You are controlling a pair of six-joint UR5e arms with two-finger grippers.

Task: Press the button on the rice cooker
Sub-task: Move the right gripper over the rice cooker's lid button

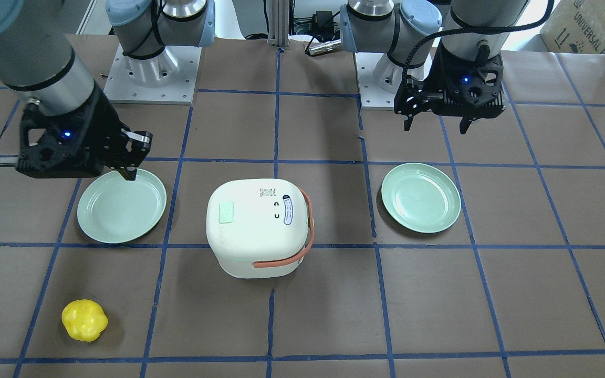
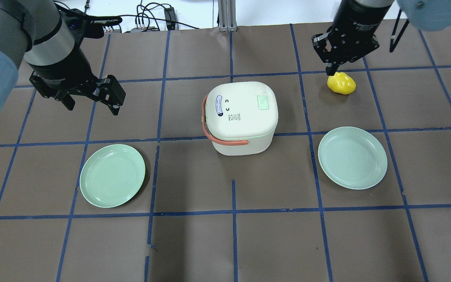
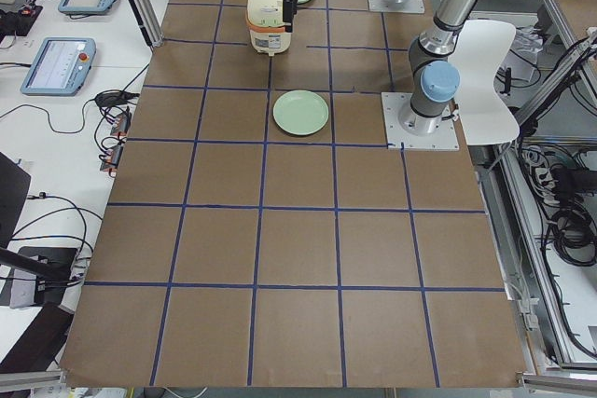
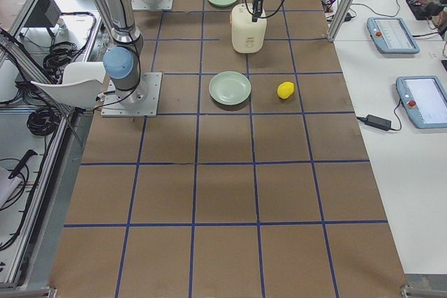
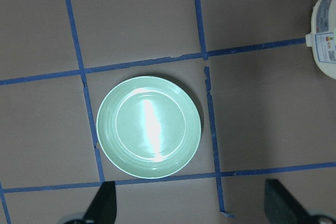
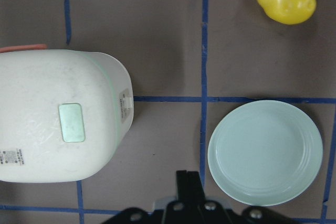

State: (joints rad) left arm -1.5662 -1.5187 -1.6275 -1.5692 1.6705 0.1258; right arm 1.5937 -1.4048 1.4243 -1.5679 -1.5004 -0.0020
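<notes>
Desk [image 2: 194, 243]: brown covering crossed by a blue tape grid
Rice cooker [image 2: 241, 113]: near mid-desk, upright, lid down; orange handle [image 2: 225, 142] folded down around the side nearer the left arm, pale green patch [image 2: 263, 102] on the lid toward the right arm
Left claw [image 2: 92, 107]: spread wide, pinching nothing, raised over bare desk, well apart from the cooker
Right claw [image 2: 330, 71]: pressed together, pinching nothing, raised, apart from the cooker
Left-side plate [image 2: 112, 175]: pale green, flat on the desk, near the cooker
Right-side plate [image 2: 352, 157]: pale green, flat, on the cooker's other side
Yellow lumpy object [image 2: 341, 83]: on the desk beyond the right-side plate, apart from it
</notes>
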